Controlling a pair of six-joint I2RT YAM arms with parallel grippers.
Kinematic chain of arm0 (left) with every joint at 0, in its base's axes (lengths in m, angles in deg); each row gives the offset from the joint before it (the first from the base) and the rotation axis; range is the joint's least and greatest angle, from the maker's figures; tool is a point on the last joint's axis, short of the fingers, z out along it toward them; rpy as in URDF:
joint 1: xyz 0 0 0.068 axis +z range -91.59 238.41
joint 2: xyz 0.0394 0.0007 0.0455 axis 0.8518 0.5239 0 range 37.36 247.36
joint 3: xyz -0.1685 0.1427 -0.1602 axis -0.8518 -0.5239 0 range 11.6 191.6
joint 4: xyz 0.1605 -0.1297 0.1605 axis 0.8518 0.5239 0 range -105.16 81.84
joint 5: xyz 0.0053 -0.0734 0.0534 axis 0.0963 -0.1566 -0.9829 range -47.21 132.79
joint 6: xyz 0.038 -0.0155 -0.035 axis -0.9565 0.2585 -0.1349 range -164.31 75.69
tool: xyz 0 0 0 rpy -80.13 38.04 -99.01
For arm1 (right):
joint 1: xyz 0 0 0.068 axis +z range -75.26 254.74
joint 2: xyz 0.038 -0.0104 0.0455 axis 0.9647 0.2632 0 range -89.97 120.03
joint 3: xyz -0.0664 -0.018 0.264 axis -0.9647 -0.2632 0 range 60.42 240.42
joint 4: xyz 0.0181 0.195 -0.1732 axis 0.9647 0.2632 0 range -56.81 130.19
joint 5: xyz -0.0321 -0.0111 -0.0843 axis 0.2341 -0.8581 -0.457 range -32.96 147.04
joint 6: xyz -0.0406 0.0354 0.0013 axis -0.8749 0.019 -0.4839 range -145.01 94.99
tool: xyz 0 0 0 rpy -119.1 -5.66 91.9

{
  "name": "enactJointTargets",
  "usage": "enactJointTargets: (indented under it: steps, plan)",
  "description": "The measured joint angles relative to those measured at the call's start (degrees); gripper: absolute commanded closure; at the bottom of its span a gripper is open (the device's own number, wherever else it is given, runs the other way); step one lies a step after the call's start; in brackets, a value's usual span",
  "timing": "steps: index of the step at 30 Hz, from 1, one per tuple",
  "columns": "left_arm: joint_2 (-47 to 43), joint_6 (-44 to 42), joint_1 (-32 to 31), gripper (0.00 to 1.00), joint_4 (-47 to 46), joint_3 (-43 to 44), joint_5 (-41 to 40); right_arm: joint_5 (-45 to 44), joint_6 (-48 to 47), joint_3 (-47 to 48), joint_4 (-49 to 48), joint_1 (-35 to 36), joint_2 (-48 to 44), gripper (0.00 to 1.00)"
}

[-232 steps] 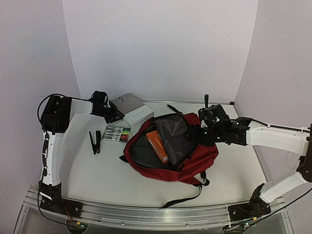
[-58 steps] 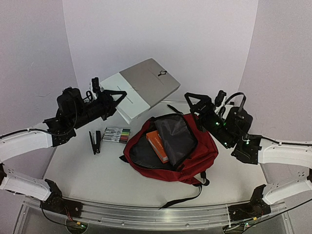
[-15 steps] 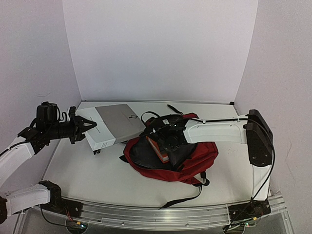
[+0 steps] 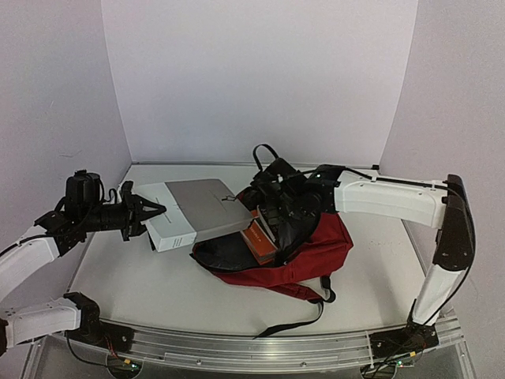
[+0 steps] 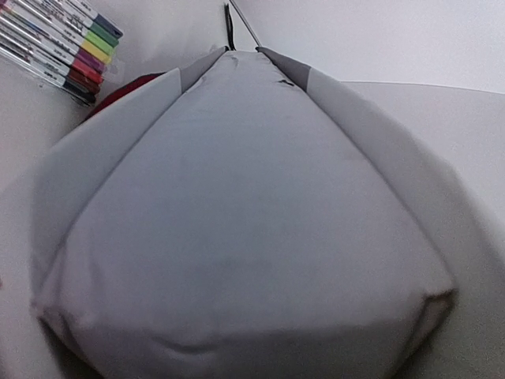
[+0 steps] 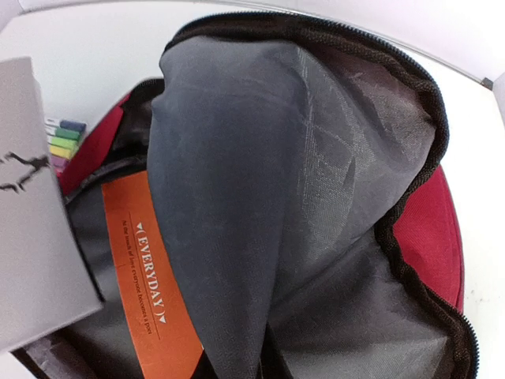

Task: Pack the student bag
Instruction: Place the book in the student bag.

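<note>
Student bag, open, flap pinched by right gripper; left gripper clamps grey-and-white book at its mouth

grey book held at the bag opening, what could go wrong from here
The grey book is wide and the left hand grips only one edge, so its leading corner could catch the student bag rim instead of entering.
The orange book lies in the opening and may block it.
The right hand holds just the flap; if that slips, the mouth closes.
</note>
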Motion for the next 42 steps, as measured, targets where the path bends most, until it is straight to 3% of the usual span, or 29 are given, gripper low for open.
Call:
enactJointTargets:
  steps: [7,25,42]
  plan:
    - [4.68,3.43,-9.28,0.85,-8.63,-1.33,-3.16,4.98,0.53,-0.68,-2.81,-0.48,-3.91,0.98]
    - [19.71,7.17,-15.73,0.87,-25.0,-1.23,-6.02,7.39,1.61,-2.48,-5.15,-0.4,-4.03,0.98]
    - [8.58,9.13,-18.59,0.86,-20.62,-7.32,-8.86,7.13,3.71,-3.22,-5.98,-1.83,-6.4,0.97]
